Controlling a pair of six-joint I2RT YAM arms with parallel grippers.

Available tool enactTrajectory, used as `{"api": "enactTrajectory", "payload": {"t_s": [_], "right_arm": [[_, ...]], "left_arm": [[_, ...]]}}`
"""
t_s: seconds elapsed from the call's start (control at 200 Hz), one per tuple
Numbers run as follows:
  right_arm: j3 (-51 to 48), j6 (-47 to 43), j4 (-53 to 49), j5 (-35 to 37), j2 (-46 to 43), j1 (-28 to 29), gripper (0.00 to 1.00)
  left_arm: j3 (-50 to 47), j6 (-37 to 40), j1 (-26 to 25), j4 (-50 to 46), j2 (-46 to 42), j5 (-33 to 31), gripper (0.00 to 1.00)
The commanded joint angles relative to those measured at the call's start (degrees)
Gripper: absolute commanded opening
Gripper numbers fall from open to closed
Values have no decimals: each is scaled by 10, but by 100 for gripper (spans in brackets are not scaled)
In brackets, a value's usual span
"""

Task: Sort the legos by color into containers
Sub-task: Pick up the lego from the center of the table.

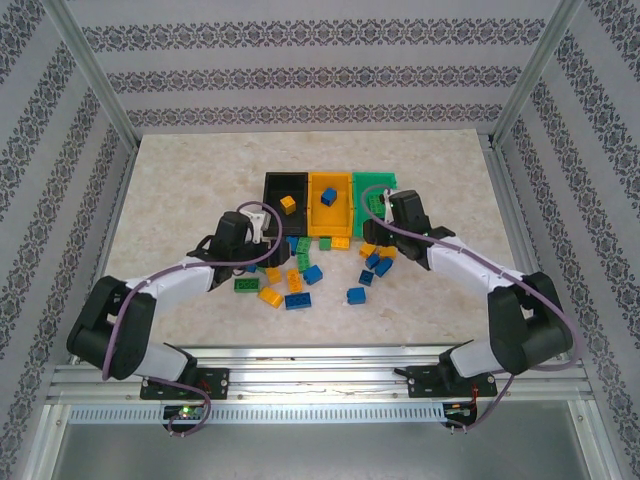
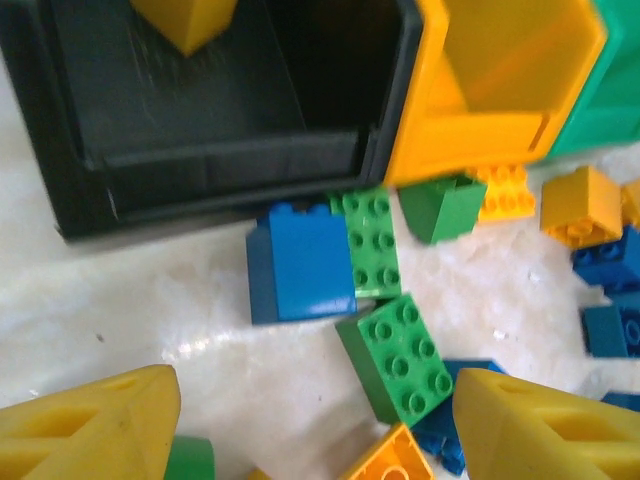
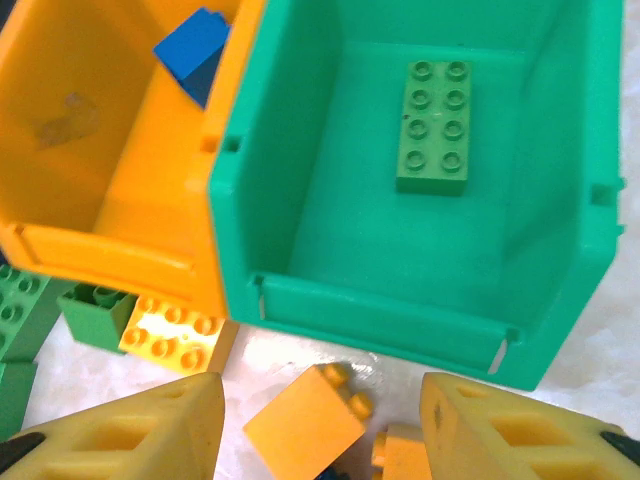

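The left gripper (image 2: 315,400) hangs low over the pale marbled table (image 2: 120,300), its yellow fingers (image 2: 100,425) set well apart and holding nothing. Between them, touching neither, lies a green rectangular studded brick (image 2: 398,355) (studs up, skewed to the fingers). Just ahead of it a blue studded block (image 2: 300,262) and a flat green brick (image 2: 372,240) sit side by side, touching. Beyond those is the front wall of the black rectangular plastic bin (image 2: 60,150), with a yellow brick (image 2: 185,20) inside. Ahead and to this gripper's right is the orange rectangular plastic bin (image 2: 470,130), pressed against the black one.

The right gripper (image 3: 322,400) is also spread and has hold of nothing. A yellow-orange brick (image 3: 305,425) lies tilted on the table between its fingers (image 3: 130,430), with a gap on either side. Straight ahead stands the green rectangular plastic bin (image 3: 400,310), a long green eight-stud brick (image 3: 435,125) flat on its floor. Ahead and to the left, the orange bin holds a blue brick (image 3: 195,50) clear of its walls, and a yellow studded brick (image 3: 175,335) touches that bin's front.

Seen from above, both grippers sit at the bins' front edge, with the loose bricks (image 1: 300,285) scattered between and around them.
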Motion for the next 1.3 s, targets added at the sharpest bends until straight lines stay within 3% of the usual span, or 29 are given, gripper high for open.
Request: {"api": "enactTrajectory", "payload": {"t_s": [0.0, 0.105, 0.3, 0.66, 0.904, 0.959, 1.294], "right_arm": [[-28, -17, 55, 34, -38, 14, 54], [-55, -13, 89, 43, -50, 16, 54], [-96, 1, 134, 47, -78, 19, 54], [-121, 11, 151, 65, -113, 21, 54], [-122, 12, 153, 68, -109, 20, 55], [-123, 14, 154, 67, -108, 20, 55], [-120, 18, 157, 61, -97, 22, 55]], "left_arm": [[16, -8, -5, -73, 16, 38, 69], [14, -24, -24, -83, 8, 25, 68], [57, -36, -77, -156, -1, -54, 67], [175, -52, -148, -273, 75, -152, 67], [253, -58, -160, -335, 133, -184, 67], [269, -64, -163, -350, 144, -188, 60], [346, -102, -188, -398, 215, -245, 60]]}}
